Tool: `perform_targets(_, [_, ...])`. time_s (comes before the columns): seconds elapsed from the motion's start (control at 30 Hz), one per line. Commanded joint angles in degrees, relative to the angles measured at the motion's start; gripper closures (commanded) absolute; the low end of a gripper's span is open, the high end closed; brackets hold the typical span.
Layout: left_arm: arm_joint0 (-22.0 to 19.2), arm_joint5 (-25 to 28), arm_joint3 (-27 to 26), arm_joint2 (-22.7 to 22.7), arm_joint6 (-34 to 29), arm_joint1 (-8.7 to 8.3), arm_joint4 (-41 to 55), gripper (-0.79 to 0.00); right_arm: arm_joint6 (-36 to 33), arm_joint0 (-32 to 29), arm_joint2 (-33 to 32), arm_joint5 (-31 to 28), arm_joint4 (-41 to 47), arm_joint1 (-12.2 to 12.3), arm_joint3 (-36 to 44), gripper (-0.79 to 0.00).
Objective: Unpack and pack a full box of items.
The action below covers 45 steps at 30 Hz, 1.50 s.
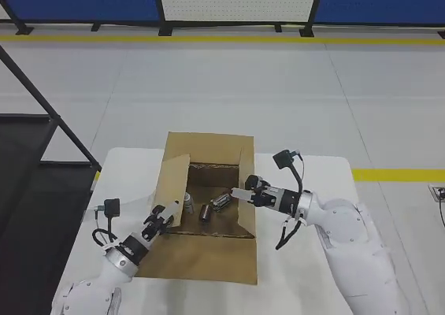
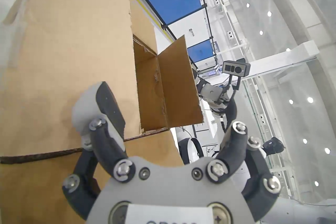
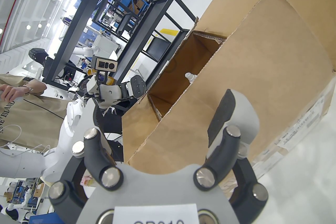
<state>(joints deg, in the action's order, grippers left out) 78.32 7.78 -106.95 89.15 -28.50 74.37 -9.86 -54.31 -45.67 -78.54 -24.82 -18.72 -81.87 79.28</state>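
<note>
Box: I see the cardboard box [image 1: 206,146] standing open in the middle of the white table [image 1: 309,260]. Its far and near flaps are laid out flat, and its left flap [image 1: 173,179] and right flap [image 1: 246,169] are raised.

Contents: a small bottle [image 1: 187,198] stands on the box floor near the left wall. A dark can [image 1: 206,211] lies just beside it. A third item [image 1: 222,201] lies toward the right wall, and it looks like a silver can.

Left gripper: my left gripper [image 1: 161,214] sits at the near end of the left flap, on the box's left side. Its links are splayed wide, so I read it as spread apart and holding nothing. The one finger pad [image 2: 108,104] I can see lies over the flap's cardboard face. I cannot tell whether it presses on it.

Right gripper: my right gripper [image 1: 246,194] sits at the right flap, reaching in from the right. It is also spread wide with nothing in its grasp. Its visible finger pad [image 3: 223,114] lies across the flap's outer face, and I cannot tell whether it touches.
</note>
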Motion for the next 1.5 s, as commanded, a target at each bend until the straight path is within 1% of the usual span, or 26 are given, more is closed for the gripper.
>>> perform_targets(0.0, [0.0,0.0,0.0,0.0,0.0,0.00,0.0,-0.785,0.0,0.0,0.0,0.0,0.0,0.0,0.0,-0.785])
perform_targets(0.1, [0.1,-0.5,0.3,-0.6,-0.1,0.00,0.5,-0.785,2.3,-0.1,1.5,1.6,1.1,-0.2,-1.5,-0.785])
perform_targets(0.23, [-1.4,-2.5,1.6,-2.0,-1.2,-0.10,0.1,-0.785,3.8,3.1,5.3,4.5,-1.3,-0.6,-5.7,-0.785])
perform_targets(0.4, [-3.5,-4.1,3.5,-3.6,-1.6,-0.17,-0.7,-0.785,6.5,6.5,9.0,5.7,-3.4,-1.2,-10.7,-0.785])
perform_targets(0.47, [-4.2,-5.1,4.6,-4.2,-0.7,-0.14,-1.1,-0.785,8.2,7.6,10.1,6.1,-5.5,-1.3,-12.0,-0.785])
perform_targets(0.67, [-5.7,-6.6,7.2,-5.9,0.0,-0.12,-1.7,-0.785,9.1,9.1,13.4,3.6,-8.4,-1.5,-14.3,-0.785])
perform_targets(0.9, [-6.6,-7.3,8.7,-7.2,-0.5,-0.27,-2.4,-0.785,11.9,9.6,15.2,1.6,-11.5,-1.4,-14.6,-0.785])
perform_targets(1.0, [-6.8,-7.3,9.0,-7.6,-0.3,-0.31,-2.4,-0.785,14.3,9.3,15.9,1.0,-14.1,-1.3,-14.1,-0.785])
perform_targets(1.3, [-6.7,-7.3,8.5,-7.5,-0.4,-0.59,-1.6,-0.785,11.1,11.6,18.2,3.5,-13.6,-1.7,-17.4,-0.785])
perform_targets(1.47, [-6.6,-7.1,8.4,-7.3,-0.2,-0.73,-1.0,-0.785,12.5,12.8,19.3,3.8,-13.2,-2.0,-18.9,-0.785])
